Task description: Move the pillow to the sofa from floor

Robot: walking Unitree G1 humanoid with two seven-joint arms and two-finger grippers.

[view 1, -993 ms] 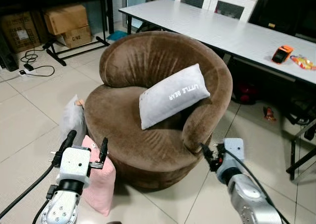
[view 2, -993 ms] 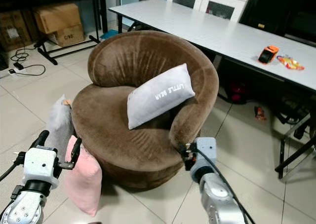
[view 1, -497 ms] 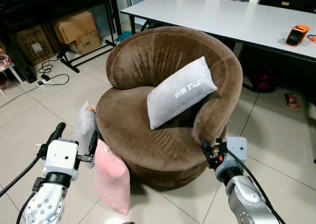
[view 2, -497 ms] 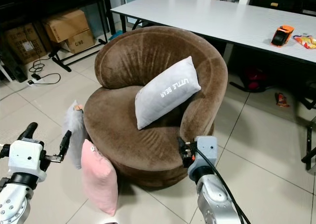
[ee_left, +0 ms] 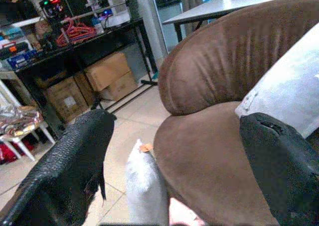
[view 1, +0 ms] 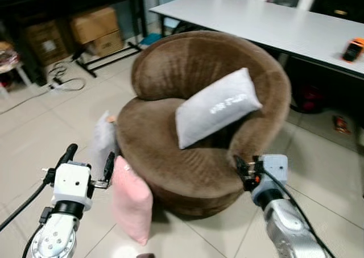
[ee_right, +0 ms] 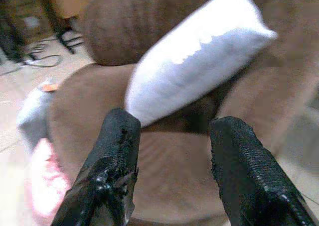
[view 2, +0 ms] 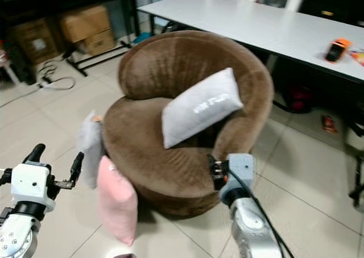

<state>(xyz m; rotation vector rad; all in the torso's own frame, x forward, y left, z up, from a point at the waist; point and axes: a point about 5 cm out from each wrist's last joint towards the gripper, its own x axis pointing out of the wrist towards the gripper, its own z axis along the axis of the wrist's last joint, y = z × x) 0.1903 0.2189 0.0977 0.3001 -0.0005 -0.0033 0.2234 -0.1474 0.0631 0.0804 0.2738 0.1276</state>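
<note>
You've got the round brown sofa (view 1: pixel 205 121) in the centre of the head view, with a grey pillow (view 1: pixel 218 106) leaning on its seat against the right armrest. The pink pillow (view 1: pixel 132 200) sits lower left of centre, upright on the tile floor (view 1: pixel 34 127), touching the sofa's base; a second grey pillow (view 1: pixel 104 140) stands just behind it, also against the sofa. Your left gripper (view 1: pixel 88 162), lower left, has its fingers spread wide, holds nothing, and hangs just beside the pink pillow. Your right gripper (view 1: pixel 243 170), lower right of centre, is parted too, empty, close to the sofa's front edge. A white table (view 1: pixel 267 25) runs across the upper right.
</note>
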